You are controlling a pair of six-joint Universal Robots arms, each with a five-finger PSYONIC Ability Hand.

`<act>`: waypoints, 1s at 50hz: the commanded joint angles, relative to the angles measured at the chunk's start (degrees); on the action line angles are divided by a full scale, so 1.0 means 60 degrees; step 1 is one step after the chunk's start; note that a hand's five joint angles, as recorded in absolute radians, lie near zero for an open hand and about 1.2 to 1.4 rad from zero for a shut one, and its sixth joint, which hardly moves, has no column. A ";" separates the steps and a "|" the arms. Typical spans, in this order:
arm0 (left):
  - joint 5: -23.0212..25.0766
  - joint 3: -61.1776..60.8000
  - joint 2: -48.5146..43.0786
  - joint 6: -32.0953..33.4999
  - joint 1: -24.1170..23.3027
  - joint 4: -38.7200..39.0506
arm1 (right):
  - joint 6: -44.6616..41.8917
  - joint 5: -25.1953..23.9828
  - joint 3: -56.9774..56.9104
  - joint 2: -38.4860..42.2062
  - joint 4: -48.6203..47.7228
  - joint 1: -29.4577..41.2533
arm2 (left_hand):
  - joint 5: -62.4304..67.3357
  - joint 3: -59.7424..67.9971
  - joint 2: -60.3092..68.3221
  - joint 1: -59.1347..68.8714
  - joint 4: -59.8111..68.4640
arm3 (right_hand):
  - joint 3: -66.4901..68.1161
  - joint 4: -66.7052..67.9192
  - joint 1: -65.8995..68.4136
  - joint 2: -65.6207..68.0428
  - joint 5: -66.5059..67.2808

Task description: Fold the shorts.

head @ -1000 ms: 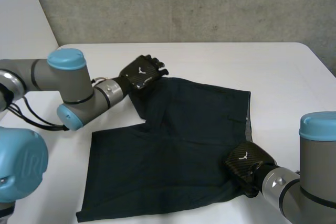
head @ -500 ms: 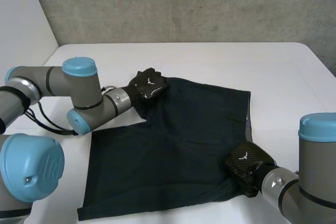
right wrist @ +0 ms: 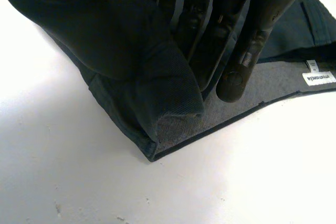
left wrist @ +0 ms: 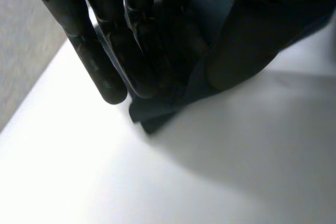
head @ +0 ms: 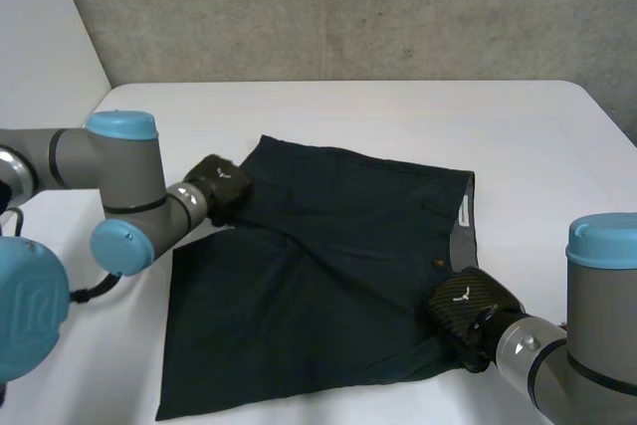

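The dark navy shorts point(head: 338, 266) lie spread on the white table point(head: 537, 146), waistband toward the right. My left hand point(head: 221, 186) is at the hem of the far leg, on the shorts' left side. In the left wrist view its fingers point(left wrist: 110, 56) and thumb pinch a corner of the cloth point(left wrist: 157, 116) just above the table. My right hand point(head: 463, 308) is at the near waistband corner. In the right wrist view that hand point(right wrist: 252, 30) is closed, thumb and fingers pinching the folded-up waistband corner point(right wrist: 178, 124).
A grey wall point(head: 348, 7) rises behind the table's far edge. A white label point(head: 463, 211) shows inside the waistband. White table surface surrounds the shorts on every side.
My left hand closed on the far leg's hem and drew it left and toward me, so that leg now lies flatter. The right hand has stayed put on the waistband corner.
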 commanded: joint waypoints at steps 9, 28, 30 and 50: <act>-0.1870 -0.1734 0.1239 -0.2135 -0.0501 0.0479 | 0.0000 0.0000 0.0070 -0.0016 0.0002 -0.0008 | 0.2519 0.1972 0.1908 0.2344 0.1874 | 0.1968 0.1953 0.3928 0.2090 0.2214; -0.1856 -0.3315 0.3713 -0.2765 0.0128 0.0976 | 0.0584 -0.0014 -0.0017 -0.0133 -0.0057 -0.0125 | -0.5325 -0.5872 -0.5936 -0.5499 -0.5970 | 0.1968 0.1953 0.3928 0.2090 0.2214; -0.1812 -0.3711 0.4211 -0.2867 0.0362 0.1035 | 0.0993 -0.0029 -0.0090 -0.0163 -0.0057 -0.0140 | -0.5411 -0.5958 -0.6022 -0.5586 -0.6057 | 0.1968 0.1953 0.3928 0.2090 0.2214; -0.0420 -1.0054 0.8520 -0.3791 -0.0120 -0.0400 | 0.4013 -0.0717 -0.0560 -0.0295 -0.0072 -0.0624 | -0.5271 -0.5818 -0.5882 -0.5446 -0.5916 | 0.1968 0.1953 0.3928 0.2090 0.2214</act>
